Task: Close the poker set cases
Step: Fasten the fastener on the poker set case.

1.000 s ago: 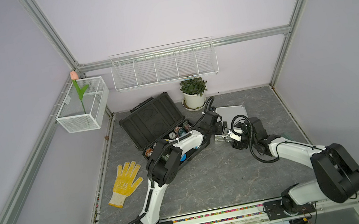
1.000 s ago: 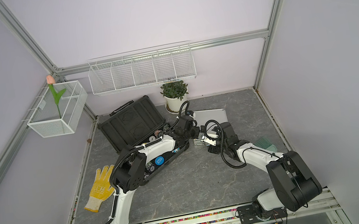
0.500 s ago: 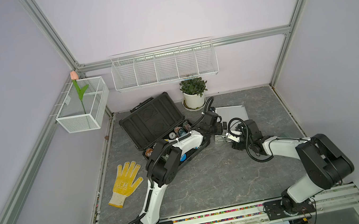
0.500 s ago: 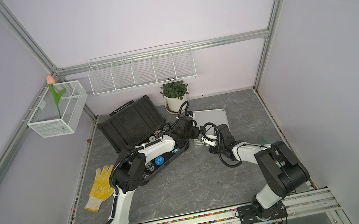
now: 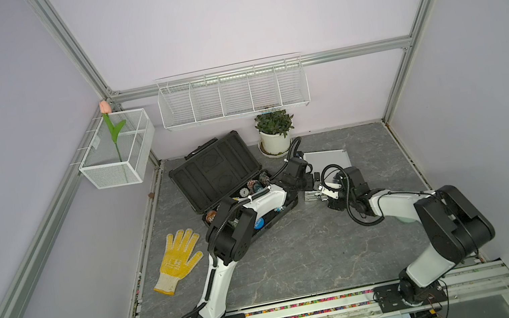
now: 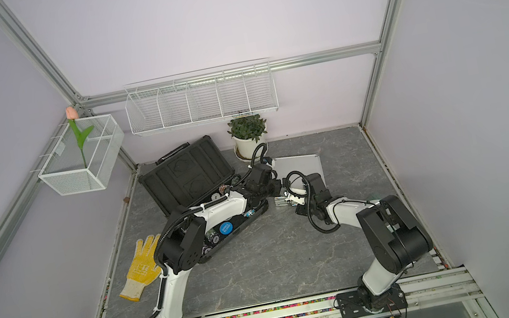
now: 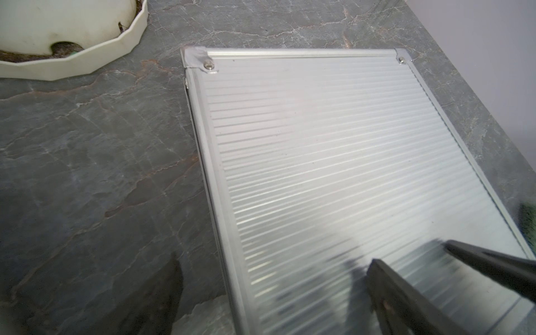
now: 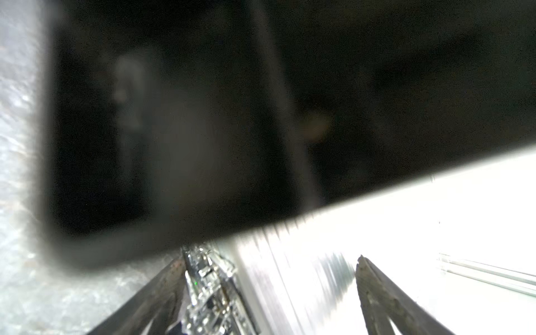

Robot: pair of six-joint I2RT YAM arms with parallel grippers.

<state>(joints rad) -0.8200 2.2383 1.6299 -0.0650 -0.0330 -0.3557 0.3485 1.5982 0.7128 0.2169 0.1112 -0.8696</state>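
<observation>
change: right arm's elbow has swung inward; right gripper [image 8: 269,261] stays at silver case [image 5: 329,160] edge farthest from potted plant [image 5: 275,133], jaws wide, clamping nothing | left gripper [image 7: 410,252]: fully spread over lid, empty | silver case: flat, lid down, just beside plant | dark-grey case [image 5: 216,173]: plant's other side, lid up, likely next

Walls [image 5: 220,13]: plain lilac
Frame [image 5: 351,51]: aluminium rails
Tabletop [image 5: 299,258]: grey marbled stone
Baskets [image 5: 236,115]: two, white wire, wall-hung
</observation>
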